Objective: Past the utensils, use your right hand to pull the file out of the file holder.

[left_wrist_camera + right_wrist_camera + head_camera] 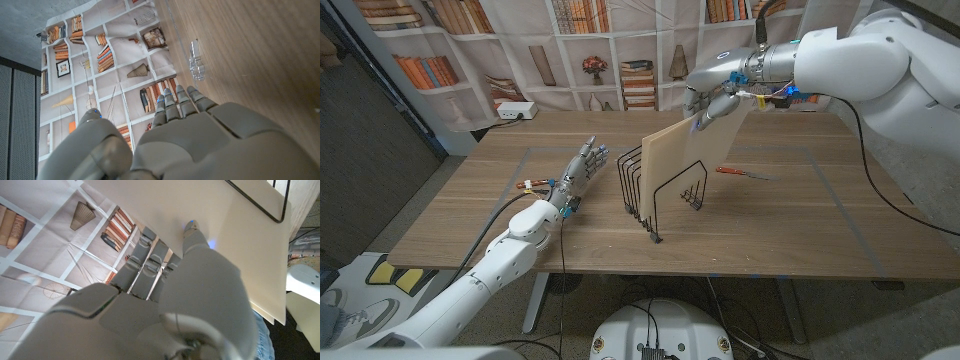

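Observation:
A beige file (686,158) hangs tilted over the black wire file holder (650,190), with its lower part still among the wires. My right hand (712,104) grips the file's top edge. The right wrist view has that hand (165,295) against the file's pale sheet (235,235), a wire of the holder crossing it. My left hand (578,172) is open above the table left of the holder, fingers stretched toward the far edge; in the left wrist view its fingers (177,102) are straight with nothing between them.
A red-handled utensil (738,173) lies on the table right of the holder. A white power strip (515,110) sits at the far left edge. A clear small object (197,62) lies on the wood ahead of my left hand. A bookshelf backdrop stands behind the table.

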Tool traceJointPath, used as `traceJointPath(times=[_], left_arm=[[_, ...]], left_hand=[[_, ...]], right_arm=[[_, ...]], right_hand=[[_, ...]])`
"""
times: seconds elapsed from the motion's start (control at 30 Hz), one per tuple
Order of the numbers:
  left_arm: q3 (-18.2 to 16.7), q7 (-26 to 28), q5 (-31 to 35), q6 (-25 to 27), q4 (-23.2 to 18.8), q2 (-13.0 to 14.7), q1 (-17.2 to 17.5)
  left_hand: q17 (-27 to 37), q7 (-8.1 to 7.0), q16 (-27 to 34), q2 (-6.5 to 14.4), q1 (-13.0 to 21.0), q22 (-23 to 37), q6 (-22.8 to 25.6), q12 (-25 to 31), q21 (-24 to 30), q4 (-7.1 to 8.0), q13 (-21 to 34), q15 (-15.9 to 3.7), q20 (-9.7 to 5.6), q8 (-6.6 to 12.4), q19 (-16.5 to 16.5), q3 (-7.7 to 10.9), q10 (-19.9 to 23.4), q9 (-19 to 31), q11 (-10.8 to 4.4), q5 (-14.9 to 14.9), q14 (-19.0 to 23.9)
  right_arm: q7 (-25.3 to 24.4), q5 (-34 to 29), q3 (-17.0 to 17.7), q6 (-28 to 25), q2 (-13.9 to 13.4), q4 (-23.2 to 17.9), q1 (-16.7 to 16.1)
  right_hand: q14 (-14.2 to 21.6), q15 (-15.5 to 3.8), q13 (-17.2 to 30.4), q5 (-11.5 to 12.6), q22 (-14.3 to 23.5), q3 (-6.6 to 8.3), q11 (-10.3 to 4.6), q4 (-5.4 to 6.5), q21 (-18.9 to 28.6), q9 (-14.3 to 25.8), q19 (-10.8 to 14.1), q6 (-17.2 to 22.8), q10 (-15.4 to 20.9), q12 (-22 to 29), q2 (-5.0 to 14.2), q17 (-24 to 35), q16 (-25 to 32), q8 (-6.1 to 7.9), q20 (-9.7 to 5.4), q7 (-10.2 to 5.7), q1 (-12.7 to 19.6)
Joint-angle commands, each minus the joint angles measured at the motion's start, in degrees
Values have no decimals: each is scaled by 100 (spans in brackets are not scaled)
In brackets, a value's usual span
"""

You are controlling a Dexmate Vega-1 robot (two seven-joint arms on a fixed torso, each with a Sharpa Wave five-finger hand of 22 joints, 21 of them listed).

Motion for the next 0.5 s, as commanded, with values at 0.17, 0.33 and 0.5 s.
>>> traceJointPath(times=[0.17, 0.33, 0.5], left_arm=[[77, -192, 69, 2, 71, 9, -175], [97, -180, 90, 24, 58, 9, -182], [101, -146, 115, 8, 25, -3, -181]], left_hand=[[26, -6, 23, 15, 46, 12, 99, 22, 9, 23, 33, -17, -16, 4, 36, -28, 67, 19, -21, 1, 70], [26, -2, 19, 19, 52, 12, 97, 23, 9, 23, 33, -10, -15, 0, 38, -34, 74, 19, -11, 1, 70], [25, 6, 17, 22, 57, 12, 102, 20, 8, 23, 33, -12, -16, -2, 39, -40, 72, 19, -25, 0, 71]], right_arm=[[422, 806, -132, -1442, -106, -93, 1134], [300, 827, -221, -1436, -273, -175, 1276], [288, 877, -278, -1436, -340, -197, 1464]], right_hand=[[-43, -302, 46, 6, 46, -73, -13, 46, -76, -9, -72, 18, 18, 4, -68, -7, -54, -51, -720, -25, -79], [-43, -302, 56, 24, 61, -94, -16, 61, -71, -12, -105, 22, 10, 1, -57, -8, -60, -75, -735, -29, -77], [-50, -302, 61, 32, 67, -103, -17, 65, -66, -12, -119, 17, -1, -3, -52, -10, -65, -90, -742, -29, -68]])
